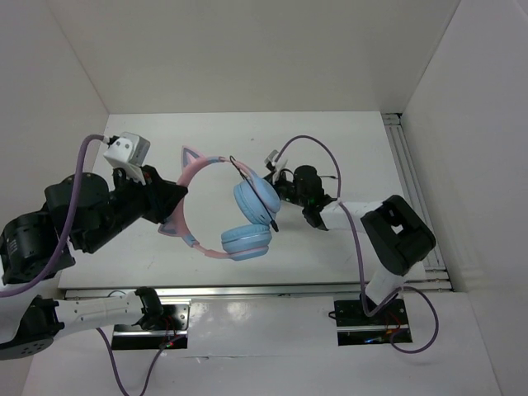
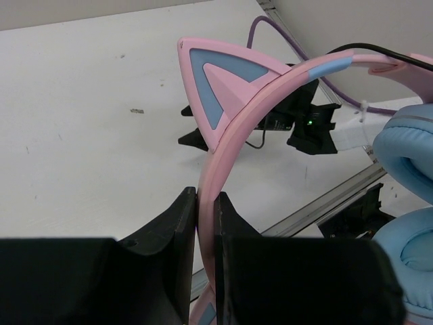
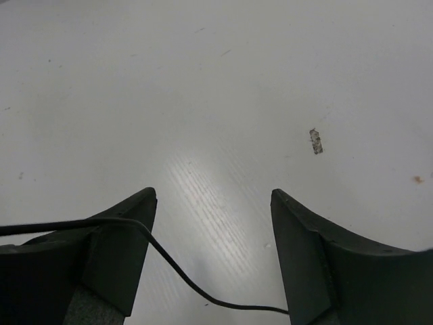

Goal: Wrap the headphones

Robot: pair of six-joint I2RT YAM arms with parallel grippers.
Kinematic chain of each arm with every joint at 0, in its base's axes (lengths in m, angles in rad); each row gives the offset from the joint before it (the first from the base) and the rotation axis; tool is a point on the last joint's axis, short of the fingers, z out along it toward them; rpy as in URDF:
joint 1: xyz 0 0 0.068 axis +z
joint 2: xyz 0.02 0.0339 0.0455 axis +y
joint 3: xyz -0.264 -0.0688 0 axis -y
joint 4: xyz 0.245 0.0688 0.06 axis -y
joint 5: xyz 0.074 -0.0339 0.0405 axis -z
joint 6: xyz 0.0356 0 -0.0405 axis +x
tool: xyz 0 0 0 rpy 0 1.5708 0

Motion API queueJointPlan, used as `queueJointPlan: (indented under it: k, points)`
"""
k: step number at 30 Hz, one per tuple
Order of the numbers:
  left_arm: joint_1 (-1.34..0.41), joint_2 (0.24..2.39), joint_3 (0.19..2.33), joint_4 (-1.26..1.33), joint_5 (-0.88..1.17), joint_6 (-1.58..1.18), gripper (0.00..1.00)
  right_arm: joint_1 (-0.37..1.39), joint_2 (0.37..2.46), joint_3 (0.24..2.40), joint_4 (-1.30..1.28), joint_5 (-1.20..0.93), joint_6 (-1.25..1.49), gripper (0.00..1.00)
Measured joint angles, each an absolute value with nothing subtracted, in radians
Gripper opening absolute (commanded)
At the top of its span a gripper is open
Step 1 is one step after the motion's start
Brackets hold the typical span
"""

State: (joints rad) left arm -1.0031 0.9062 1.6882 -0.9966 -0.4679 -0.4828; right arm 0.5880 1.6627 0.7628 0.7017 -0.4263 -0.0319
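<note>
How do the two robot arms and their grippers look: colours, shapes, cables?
Both arms are chunky black links with white tube-shaped segments. The left gripper and the right gripper each have two flat, matte black, wedge-shaped fingers. A thick purple cable runs along the left arm, another along the right arm. A white camera box sits at the left wrist.

White table enclosed by plain white walls: back wall beyond both grippers, one side panel outboard of the left gripper, another side panel outboard of the right gripper. An aluminium rail runs along the table edge outboard of the right gripper. Ahead of that gripper, the surface carries a small grey scuff, possibly a chip, and a soft glare streak. Lighting is even and diffuse.
</note>
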Motion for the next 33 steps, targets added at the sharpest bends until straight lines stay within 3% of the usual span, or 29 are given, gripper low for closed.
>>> queueJointPlan:
  k: [1, 3, 7, 10, 19, 33]
  points:
    - [-1.003, 0.906, 1.695, -0.999, -0.468, -0.486, 0.00, 0.585, 1.690, 0.780, 0.715, -0.429, -0.030, 0.65]
    - [-1.003, 0.907, 1.712, -1.015, -0.468, -0.499, 0.00, 0.579, 1.730, 0.793, 0.741, -0.433, -0.020, 0.59]
    - [-1.003, 0.931, 1.788, -1.069, -0.485, -0.513, 0.00, 0.549, 1.786, 0.794, 0.795, -0.464, 0.018, 0.30]
    - [-1.003, 0.936, 1.821, -1.089, -0.514, -0.546, 0.00, 0.527, 1.810, 0.794, 0.860, -0.496, 0.068, 0.00]
    - [-1.003, 0.923, 1.765, -1.117, -0.685, -0.725, 0.00, 0.524, 1.808, 0.775, 0.976, -0.540, 0.167, 0.00]
    - [-0.955, 1.000, 1.496, -0.949, -1.121, -0.861, 0.00, 0.754, 1.481, 0.636, 0.720, -0.303, 0.085, 0.00]
